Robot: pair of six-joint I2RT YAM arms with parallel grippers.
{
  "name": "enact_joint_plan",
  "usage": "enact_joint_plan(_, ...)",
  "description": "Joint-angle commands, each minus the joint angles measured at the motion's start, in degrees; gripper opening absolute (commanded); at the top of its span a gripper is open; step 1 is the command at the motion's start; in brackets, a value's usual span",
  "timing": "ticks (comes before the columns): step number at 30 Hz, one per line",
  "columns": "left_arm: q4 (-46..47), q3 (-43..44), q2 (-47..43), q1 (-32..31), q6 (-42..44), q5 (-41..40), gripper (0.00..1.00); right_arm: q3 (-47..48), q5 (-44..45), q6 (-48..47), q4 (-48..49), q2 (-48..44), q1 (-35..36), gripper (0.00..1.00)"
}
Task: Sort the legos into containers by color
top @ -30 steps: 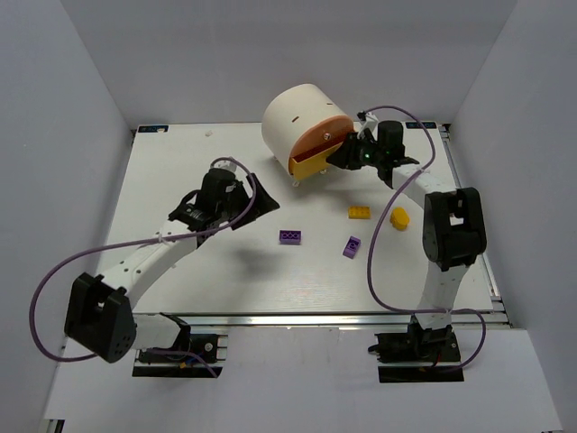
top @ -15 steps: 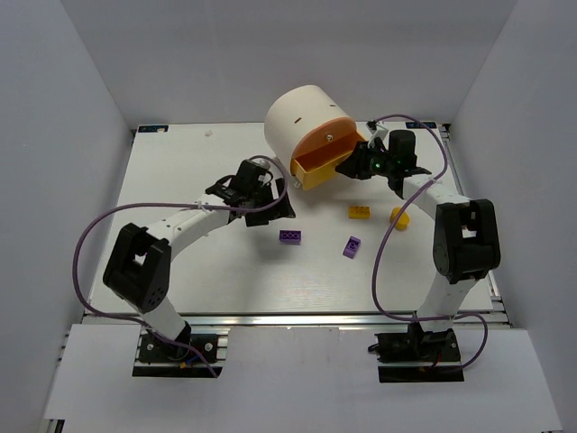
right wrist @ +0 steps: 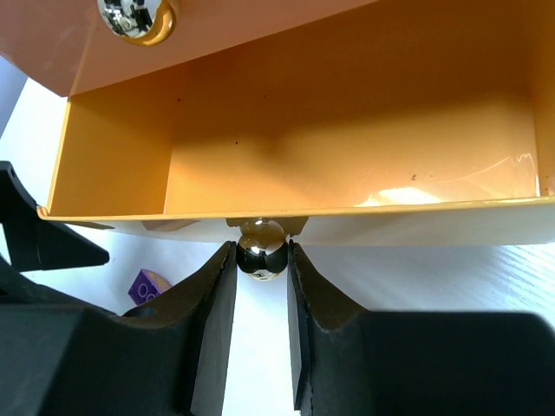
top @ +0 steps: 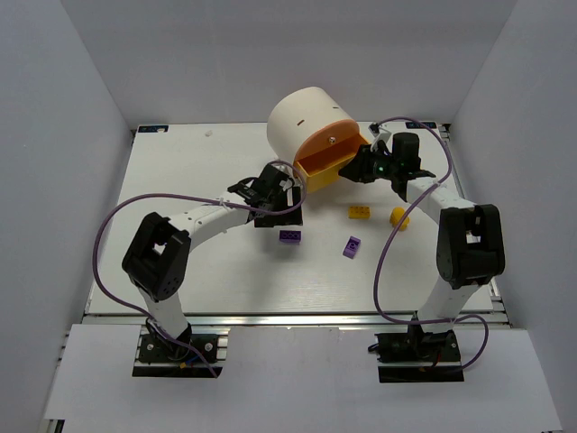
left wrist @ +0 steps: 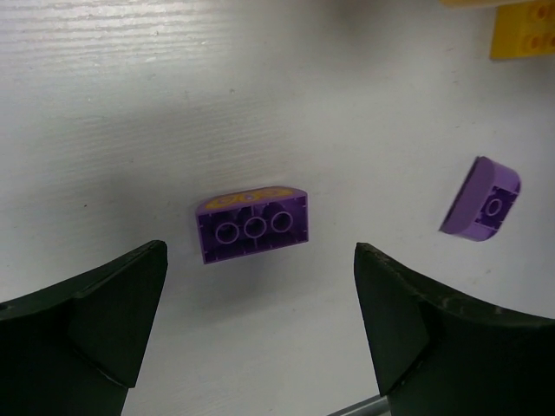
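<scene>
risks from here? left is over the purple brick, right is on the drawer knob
1. The left gripper is open, with the purple brick framed between its fingers but lying slightly skewed to them. Closing may twist it or squirt it out.
2. The right gripper pinches only the small round knob of the yellow drawer, so it could slip off.
3. The drawer held open is yellow, and dropping the purple brick there would probably missort it.

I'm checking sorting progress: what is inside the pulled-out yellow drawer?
In the right wrist view the yellow drawer shows only bare floor and walls, with nothing lying in it. Its far end is cut off by the orange segment above, so that part is hidden.
</scene>
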Motion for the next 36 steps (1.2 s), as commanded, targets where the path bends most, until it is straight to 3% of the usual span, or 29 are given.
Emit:
enact_joint_plan(1, -1.3, 1.5, -0.1, -0.8, 2.7, -4.2, 0.98, -0.7, -1.1, -2.1, -2.6, -2.3, -0.6, 0.24)
enact_joint_plan(6, -0.3, 0.7, 0.1, -1.9, 2.1, -6.8, 0.98, -0.7, -2.2, -1.9, -3.9, -3.2, -0.2, 0.20)
enact_joint_plan(11, 2.1, 0.0, 0.3, -2.4, 1.8, -9.0, 0.98, -1.2, -2.2, -1.3, -4.5, -3.6, -0.2, 0.23)
enact_joint_plan(12, 2.3, -0.1, 0.5, -2.4, 2.0, -9.1, 0.98, -1.3, -2.2, -1.3, -4.8, -3.6, -0.2, 0.25)
enact_joint_plan(16, 3.8, 0.0, 2.0, -3.4, 2.5, -9.0, 0.98, -1.2, -2.0, -2.2, -6.2, -3.8, -0.6, 0.51)
enact_joint_plan(21, 3.0, 1.3, 4.0, -4.5, 2.2, -9.5, 0.98, -1.3, -2.0, -2.7, -8.2, -5.4, -1.1, 0.65)
enact_joint_plan(30, -0.5, 1.0, 6.1, -6.9, -1.7, -14.3, 0.97, -4.2, -1.7, -4.7, -10.9, -11.2, -3.2, 0.68)
enact_joint_plan(36, -1.6, 3.0, 8.8, -8.1, -2.9, -15.6, 0.91, -5.8, -2.2, -4.9, -10.6, -13.5, -4.3, 0.68)
